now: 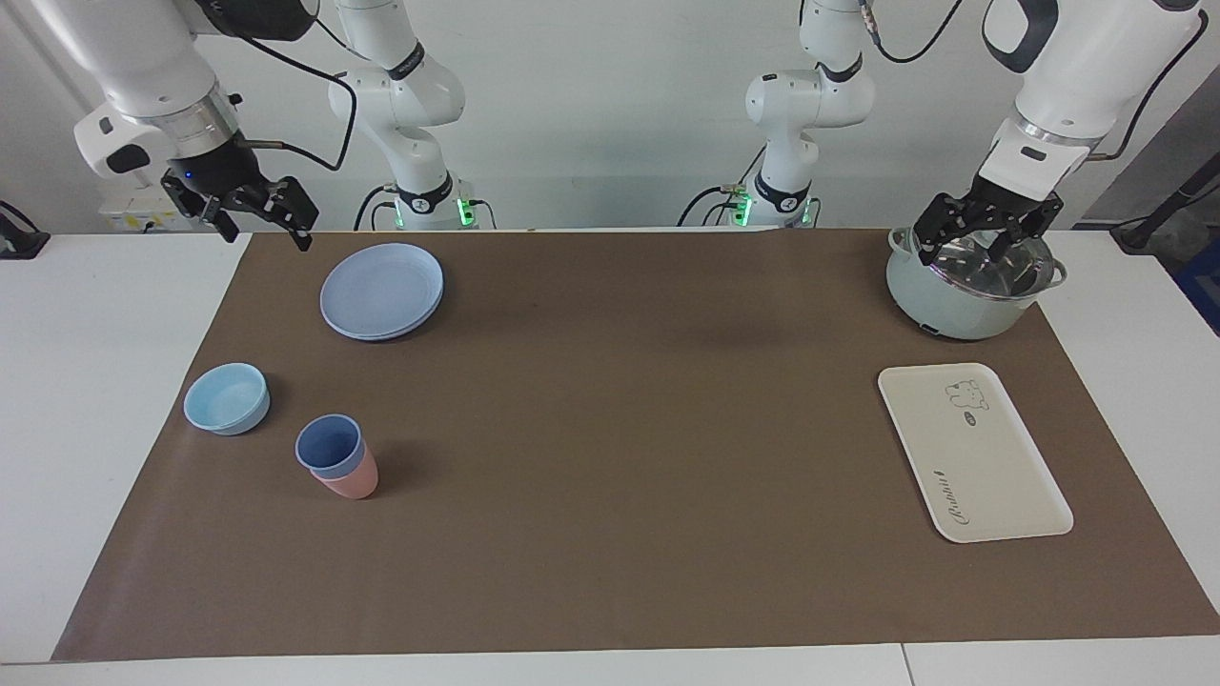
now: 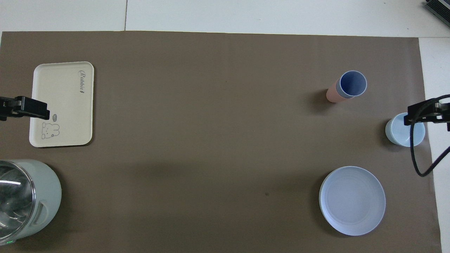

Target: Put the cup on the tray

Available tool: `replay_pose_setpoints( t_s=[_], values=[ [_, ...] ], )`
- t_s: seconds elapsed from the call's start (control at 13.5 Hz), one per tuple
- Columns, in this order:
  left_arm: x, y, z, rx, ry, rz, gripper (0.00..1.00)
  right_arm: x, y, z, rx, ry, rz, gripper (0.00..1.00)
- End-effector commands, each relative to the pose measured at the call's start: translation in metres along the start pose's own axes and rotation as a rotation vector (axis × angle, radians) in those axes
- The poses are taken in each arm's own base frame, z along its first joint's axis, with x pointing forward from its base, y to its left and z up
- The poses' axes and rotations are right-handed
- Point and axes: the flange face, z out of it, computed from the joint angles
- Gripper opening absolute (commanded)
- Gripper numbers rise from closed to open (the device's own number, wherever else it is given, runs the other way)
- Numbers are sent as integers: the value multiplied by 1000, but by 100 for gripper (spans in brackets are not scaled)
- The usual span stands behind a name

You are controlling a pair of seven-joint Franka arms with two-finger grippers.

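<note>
My right gripper point(image 1: 255, 214), jaws apart, hangs by the blue bowl point(image 1: 381, 291); left gripper point(image 1: 986, 233), also apart, waits over the pot point(image 1: 967, 286). Beside that bowl, toward the table's edge, the periwinkle cup point(image 1: 330, 446) sits nested in a pink tumbler point(image 1: 351, 481): light, slick plastic, so I'd pinch its rim wall to reach the tray point(image 1: 972, 453).

Robot lab; two bench-mounted arms point(image 1: 410, 105)

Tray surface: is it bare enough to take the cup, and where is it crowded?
The tray holds nothing, so its whole face is free. The wide brown mat between it and the cup is bare too. Crowding is at the right arm's end: the cup sits nested in a pink tumbler, beside the bowl, with the plate nearer the robots.
</note>
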Motion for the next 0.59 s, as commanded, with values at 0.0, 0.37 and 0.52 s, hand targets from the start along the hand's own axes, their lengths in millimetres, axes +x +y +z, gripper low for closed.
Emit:
replay_pose_setpoints(
  t_s=[0.0,0.37,0.52],
  values=[
    [-6,-3,1,16,5,5,100,-3,3,2,14,6,-2,100],
    [-6,-3,1,16,5,5,100,-6,5,14,21,27,-36,100],
    [-6,-3,1,16,5,5,100,0,7,30,33,131,-138,100]
  ],
)
